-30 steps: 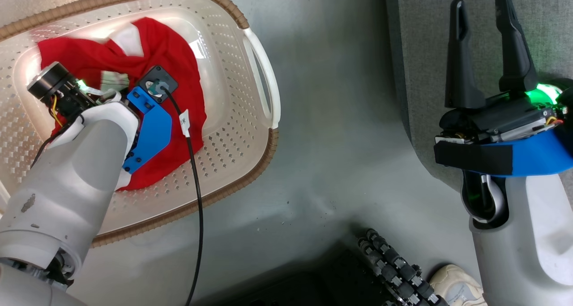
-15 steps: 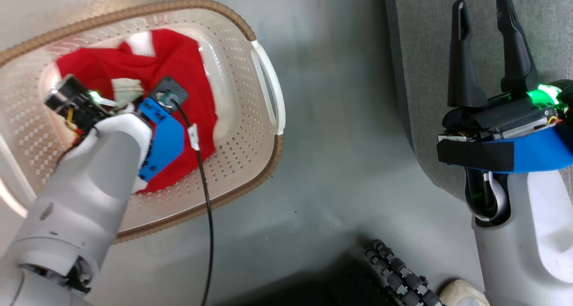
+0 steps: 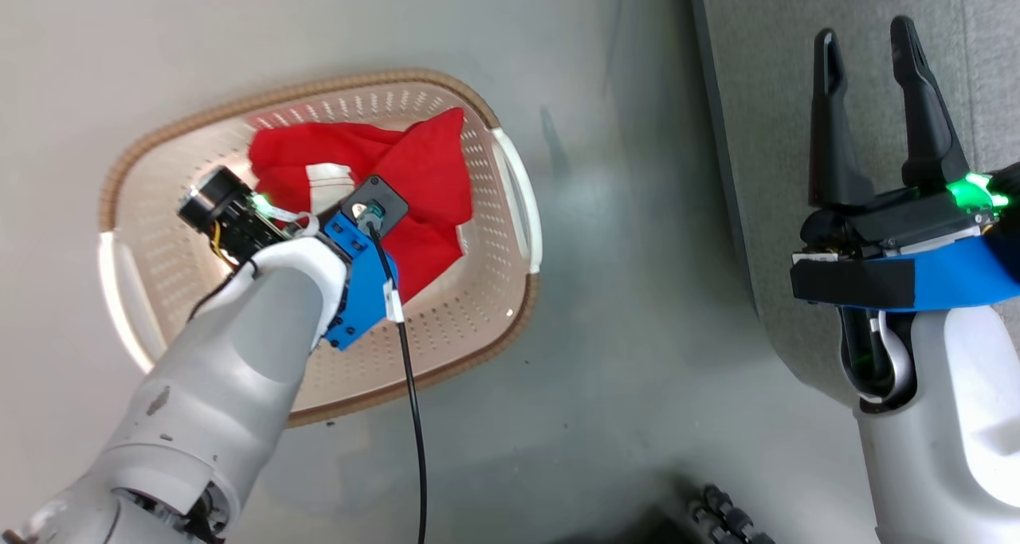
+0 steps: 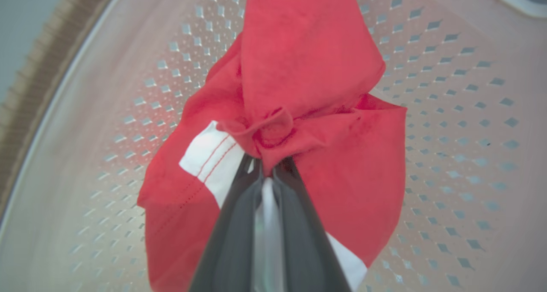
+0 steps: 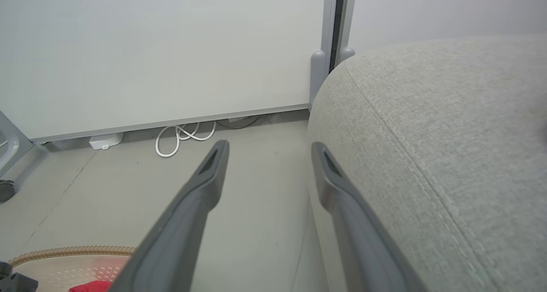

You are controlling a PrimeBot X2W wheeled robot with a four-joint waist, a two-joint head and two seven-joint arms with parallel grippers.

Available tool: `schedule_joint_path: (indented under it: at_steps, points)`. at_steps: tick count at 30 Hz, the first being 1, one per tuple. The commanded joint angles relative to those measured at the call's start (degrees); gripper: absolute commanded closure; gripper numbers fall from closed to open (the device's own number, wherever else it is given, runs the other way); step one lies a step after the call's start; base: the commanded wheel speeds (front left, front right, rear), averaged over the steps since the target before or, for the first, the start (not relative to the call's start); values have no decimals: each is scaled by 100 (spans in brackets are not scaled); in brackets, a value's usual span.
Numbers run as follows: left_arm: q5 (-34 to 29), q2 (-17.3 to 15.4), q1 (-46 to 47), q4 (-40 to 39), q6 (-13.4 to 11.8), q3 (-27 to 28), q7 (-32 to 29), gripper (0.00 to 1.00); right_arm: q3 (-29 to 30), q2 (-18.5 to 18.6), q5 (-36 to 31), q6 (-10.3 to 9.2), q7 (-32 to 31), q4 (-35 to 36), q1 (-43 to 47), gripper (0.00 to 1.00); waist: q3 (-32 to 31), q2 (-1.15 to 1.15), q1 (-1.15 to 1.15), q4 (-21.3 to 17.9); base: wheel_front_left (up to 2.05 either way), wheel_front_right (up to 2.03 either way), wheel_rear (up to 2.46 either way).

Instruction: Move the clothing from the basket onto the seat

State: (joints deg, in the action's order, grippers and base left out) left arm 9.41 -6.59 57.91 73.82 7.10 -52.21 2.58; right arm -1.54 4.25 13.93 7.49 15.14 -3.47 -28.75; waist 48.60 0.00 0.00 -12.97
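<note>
Grey floor spreads under everything we see, and on it stands the basket, cream-white and perforated, with a brown woven rim and a white handle at each end. Inside the basket, toward its far side, we find the clothing: bright red crumpled fabric with a white panel crossed by thin red stitching. The left arm reaches down into the basket from its near side, a black cable trailing off it over the near rim. In the left wrist view the left gripper has its two dark fingers drawn almost together, pinching a bunched fold of the red fabric at their tips, just beside the white panel; the rest of the garment spreads from that pinch across the basket's holed wall. We cannot tell whether the fabric is clear of the basket's bottom. Right of the basket, well apart from it across bare floor, is the seat, grey and upholstered with a rounded edge. The right gripper hovers over the seat's edge nearest the basket, fingers spread wide with nothing between them. Beyond the basket we see a pale panel standing just clear of the floor on wheeled legs, a white cord coiled at its foot.
</note>
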Motion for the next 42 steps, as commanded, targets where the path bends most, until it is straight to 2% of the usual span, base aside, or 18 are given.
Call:
schedule_joint_path:
  at_steps: [1,17,29,42]
  points:
    - [32,39,-40,-18,23,16,76,100,23,53,-19,1,2,-26,89,0,-264,0,0,169,0,0,0]
    - [620,318,-492,-226,36,95,1141,100,200,234,-181,1,1,-437,800,0,-1857,0,0,737,0,0,0]
    - [1130,360,-1005,-1104,37,288,1266,100,224,237,-272,1,1,-691,1411,0,-2956,0,0,984,0,0,0]
    - [1131,245,-1651,-2304,-97,846,1268,100,202,187,-327,1,1,-855,1930,0,-3861,0,0,1091,0,0,0]
